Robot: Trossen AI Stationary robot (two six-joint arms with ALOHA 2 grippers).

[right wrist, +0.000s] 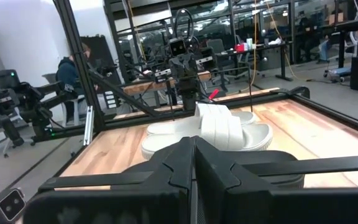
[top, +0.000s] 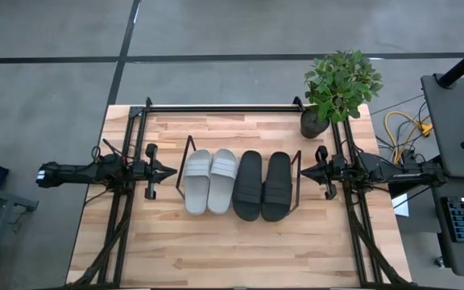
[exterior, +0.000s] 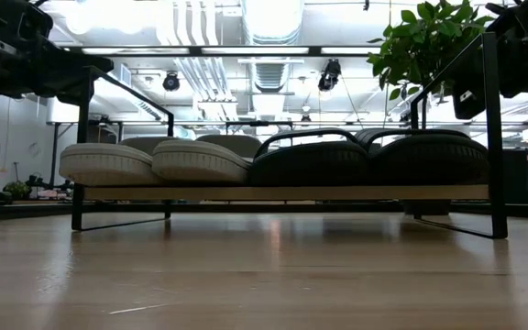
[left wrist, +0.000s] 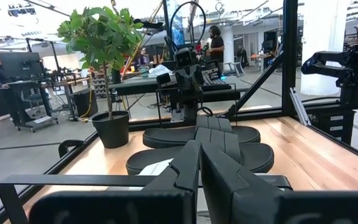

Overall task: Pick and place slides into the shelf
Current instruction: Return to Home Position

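Observation:
Two light grey slides and two matte black slides lie side by side, soles down, on the light wood board of the low shelf with black wire end frames. My left gripper is shut and empty, left of the shelf. My right gripper is shut and empty, right of the shelf. In the left wrist view the grey slides are nearest; in the right wrist view the black slides are.
A potted plant stands at the table's far right corner. A larger black rail frame runs along the far edge and down both sides. Bare wooden tabletop lies in front of the shelf. People sit and stand in the room beyond.

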